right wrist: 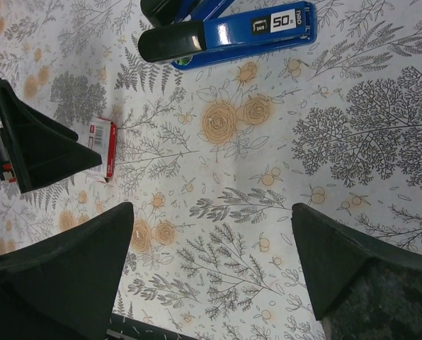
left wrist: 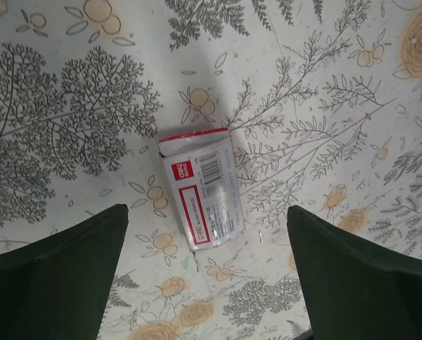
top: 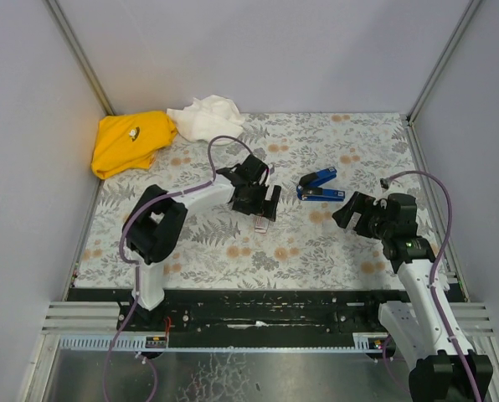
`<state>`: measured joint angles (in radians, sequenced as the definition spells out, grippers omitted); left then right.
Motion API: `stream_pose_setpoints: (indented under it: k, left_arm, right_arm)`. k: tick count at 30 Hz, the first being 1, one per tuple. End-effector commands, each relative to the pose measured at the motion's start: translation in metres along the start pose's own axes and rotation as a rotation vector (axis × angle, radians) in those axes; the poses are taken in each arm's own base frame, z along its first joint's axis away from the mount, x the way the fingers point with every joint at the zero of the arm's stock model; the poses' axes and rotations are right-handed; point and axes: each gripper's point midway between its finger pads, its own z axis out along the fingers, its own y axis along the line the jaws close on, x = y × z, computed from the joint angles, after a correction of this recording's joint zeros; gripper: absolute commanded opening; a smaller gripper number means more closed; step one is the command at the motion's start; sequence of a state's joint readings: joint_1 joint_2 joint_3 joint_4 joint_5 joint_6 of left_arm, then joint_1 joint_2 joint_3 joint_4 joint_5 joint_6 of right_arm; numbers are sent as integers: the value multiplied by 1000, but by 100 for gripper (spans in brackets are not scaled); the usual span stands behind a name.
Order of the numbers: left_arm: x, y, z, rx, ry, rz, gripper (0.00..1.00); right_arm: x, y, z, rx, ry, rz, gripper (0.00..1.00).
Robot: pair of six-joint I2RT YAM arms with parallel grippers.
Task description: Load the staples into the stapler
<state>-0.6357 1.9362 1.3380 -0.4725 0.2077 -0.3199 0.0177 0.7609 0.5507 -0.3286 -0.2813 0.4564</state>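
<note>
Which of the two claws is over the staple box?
The left claw: its wrist view shows the staple box lying directly beneath it. The right claw stands apart, nearer the blue stapler.

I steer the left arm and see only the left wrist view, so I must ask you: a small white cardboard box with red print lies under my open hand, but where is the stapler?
Observer: The small blue stapler with a black base lies to the right of your left hand, apart from it.
Operator: Is it closed?
Observer: No. The right wrist view shows its two long arms spread apart in a V.
Operator: And what does the other arm do?
Observer: The right hand is open and empty, near the stapler but not touching it.
</note>
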Motion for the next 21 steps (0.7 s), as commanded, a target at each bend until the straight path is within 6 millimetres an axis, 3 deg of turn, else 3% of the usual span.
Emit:
stream_pose_setpoints:
  k: [1, 6, 10, 19, 21]
  left_arm:
    - [-6, 7, 6, -51, 12, 52, 88]
    - [-13, 7, 15, -62, 16, 74, 76]
    - [-17, 2, 19, -48, 15, 93, 74]
    - [-5, -7, 33, -8, 31, 152, 68]
    - [1, -12, 37, 7, 43, 180, 63]
  right_arm:
    - [-1, 8, 1, -49, -3, -13, 99]
    - [-3, 10, -5, -57, -34, -15, 99]
    - [-7, 13, -9, -67, -61, -25, 99]
    - [-13, 15, -16, -69, -105, -25, 99]
    - [-17, 17, -19, -75, -128, -27, 99]
